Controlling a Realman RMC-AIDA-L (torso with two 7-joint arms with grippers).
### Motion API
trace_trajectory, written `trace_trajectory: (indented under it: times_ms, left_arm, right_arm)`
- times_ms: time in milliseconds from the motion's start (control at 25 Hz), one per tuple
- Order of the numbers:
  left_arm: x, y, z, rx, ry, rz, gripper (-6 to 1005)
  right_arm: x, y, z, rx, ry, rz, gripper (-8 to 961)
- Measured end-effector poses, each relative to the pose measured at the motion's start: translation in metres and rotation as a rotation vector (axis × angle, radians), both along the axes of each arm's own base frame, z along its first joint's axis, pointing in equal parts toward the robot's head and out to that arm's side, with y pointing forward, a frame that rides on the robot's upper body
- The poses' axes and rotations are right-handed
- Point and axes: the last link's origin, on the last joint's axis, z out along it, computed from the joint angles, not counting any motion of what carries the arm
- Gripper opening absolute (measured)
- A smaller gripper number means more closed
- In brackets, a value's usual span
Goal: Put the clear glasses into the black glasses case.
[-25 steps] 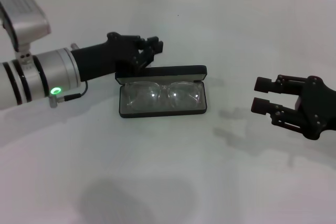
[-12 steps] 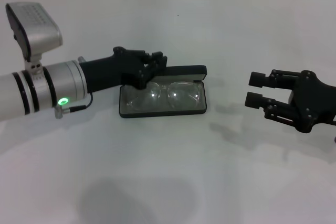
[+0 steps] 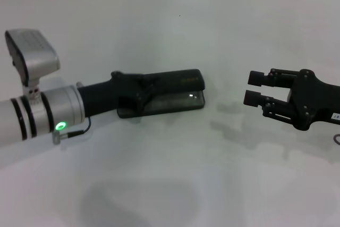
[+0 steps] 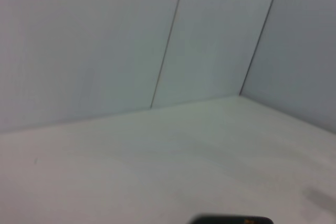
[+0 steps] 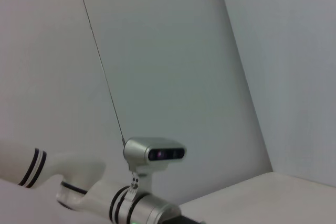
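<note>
In the head view, the black glasses case (image 3: 170, 91) lies on the smooth white table (image 3: 175, 174), its matte lid only partly lowered with a wide gap at the front edge. Through that gap a bright glint marks the clear glasses (image 3: 192, 97) inside; nothing more of them can be made out. The left gripper (image 3: 142, 91) lies over the lid's left end, touching it, and hides that corner of the case; its dark fingers merge with the lid, so I cannot tell whether they are spread or pressed together. Behind it runs a silver, black-banded forearm with a green light. The right gripper (image 3: 253, 87) hovers well apart to the case's right, its two blocky black fingers spread, holding nothing.

The left wrist view shows pale wall panels and bare tabletop, with a sliver of the black case's rounded edge at the picture's border.

The right wrist view shows the grey panelled wall (image 5: 168, 51) and the left arm's silver wrist camera (image 5: 153, 153).
</note>
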Motion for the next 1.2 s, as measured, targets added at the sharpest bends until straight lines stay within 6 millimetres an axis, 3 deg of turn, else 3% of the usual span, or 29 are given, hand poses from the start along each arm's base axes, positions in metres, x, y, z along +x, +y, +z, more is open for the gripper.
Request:
trace_trajectory:
  times_ms: [200, 320, 520, 640, 920, 1120, 1200]
  left_arm:
    - [-0.004, -0.008, 0.0, -0.012, -0.016, 0.006, 122]
    - [0.005, -0.012, 0.008, -0.023, -0.074, -0.05, 127]
    - [0.04, -0.03, 0.057, 0.046, -0.286, -0.294, 152]
    - [0.048, -0.041, 0.081, 0.119, -0.339, -0.395, 168]
    - [0.038, -0.062, 0.094, 0.117, -0.242, -0.449, 203]
    - [0.022, -0.077, 0.089, 0.043, -0.14, -0.441, 450]
    - [0.016, -0.083, 0.09, 0.033, -0.136, -0.426, 611]
  right_arm:
    - [0.0, 0.0, 0.0, 0.0, -0.001, 0.0, 453]
    - [0.0, 0.001, 0.0, 0.0, -0.002, 0.002, 453]
    - [0.0, 0.0, 0.0, -0.001, -0.003, 0.004, 453]
    - [-0.001, 0.001, 0.001, 0.0, -0.004, 0.008, 451]
    - [-0.008, 0.002, 0.006, 0.004, -0.012, 0.06, 449]
    - [-0.018, 0.001, 0.01, 0.018, -0.073, 0.19, 452]
    - [-0.022, 0.001, 0.01, 0.027, -0.097, 0.228, 453]
